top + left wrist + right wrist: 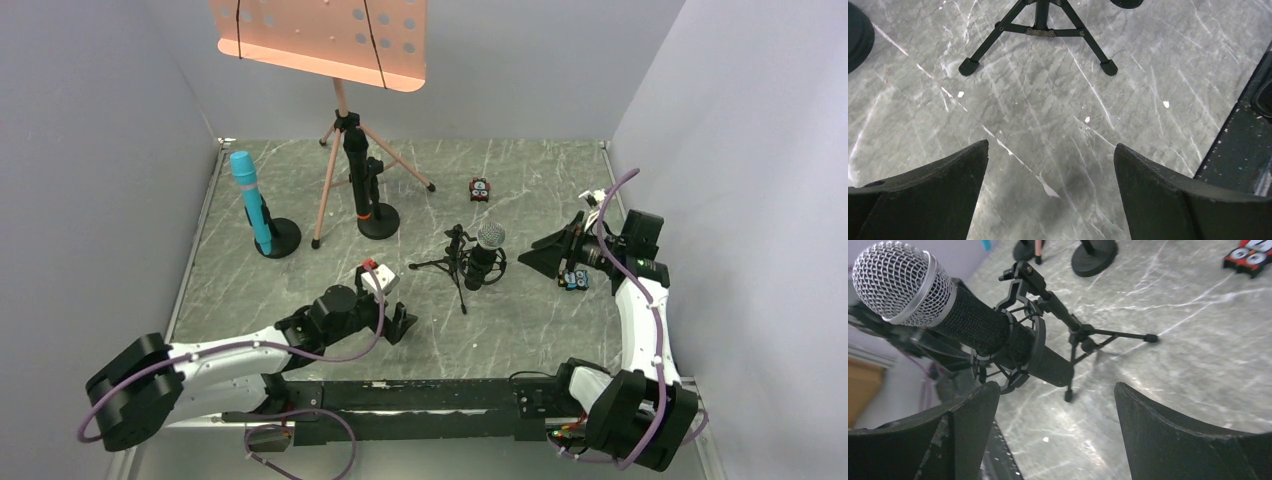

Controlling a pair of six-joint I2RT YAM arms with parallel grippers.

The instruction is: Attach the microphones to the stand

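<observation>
Left gripper [398, 322] sits low over the table [300, 290], approx 7 o'clock from centre. Its fingers [938, 195] are spread wide, w/ only grey marble betw. them. The wrist cam shows the legs of the small tripod [1040, 30] up at 12 o'clock, well apart from my tips.

Right gripper [540, 253] is out at 3 o'clock and points in toward centre. Its fingers [1178, 435] are also spread wide and pinch nothing.

The silver-mesh mic [973, 325] is right there ahead of the right gripper at 10 o'clock in its wrist view. It lies tilted in the shock mount [1018, 347] on the small tripod, mesh head toward my cam, and no finger touches it. From the top it's just right of table centre.

The cyan mic [247, 195] is at 10 o'clock, roughly upright on a round-base stand [278, 238]. The black mic w/ orange ring [358, 175] is at 11–12 o'clock, upright on a second round-base stand [378, 220], just beside the legs of the music stand [320, 40].

A red toy block [481, 189] sits at 1 o'clock, on its own. A small blue block [573, 281] is on the table close under the right wrist.
</observation>
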